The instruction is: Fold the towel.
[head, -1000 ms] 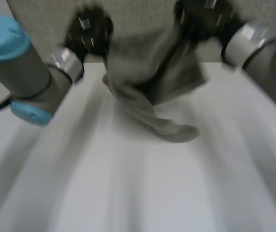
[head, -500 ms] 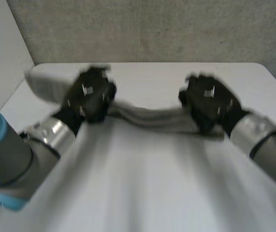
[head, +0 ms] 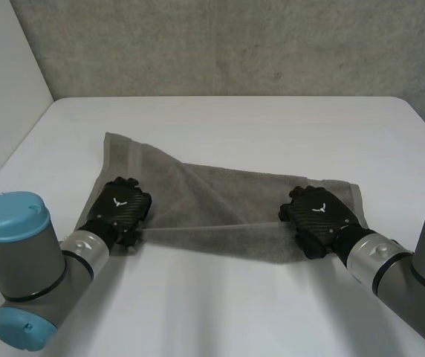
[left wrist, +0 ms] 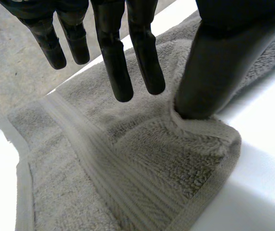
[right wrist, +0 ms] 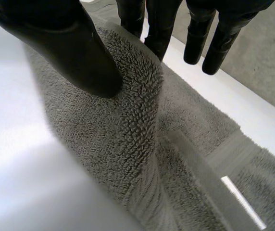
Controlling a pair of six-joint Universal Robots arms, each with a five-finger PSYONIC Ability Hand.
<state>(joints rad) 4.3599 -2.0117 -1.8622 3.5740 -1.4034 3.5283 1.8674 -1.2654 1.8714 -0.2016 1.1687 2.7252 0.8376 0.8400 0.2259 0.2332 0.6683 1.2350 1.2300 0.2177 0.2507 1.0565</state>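
Plainly found the grey terry towel [head: 227,204] spread mid-table with one diagonal fold, bare room past every edge.
Noted the white table [head: 235,312] ending at a speckled grey surface [head: 235,44] beyond. Saw the left hand [head: 119,210] on the towel's near left corner, fingers [left wrist: 117,72] straight and released, thumb pressing the pile. Saw the right hand [head: 320,218] at the near right corner, nipping a raised ridge of towel between thumb and fingers [right wrist: 159,29].

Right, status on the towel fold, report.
Left hand open, thumb on the towel near its corner. Right hand pinching a ridge at the towel's right end. Towel spread on the table, one diagonal fold. Nothing blocking.
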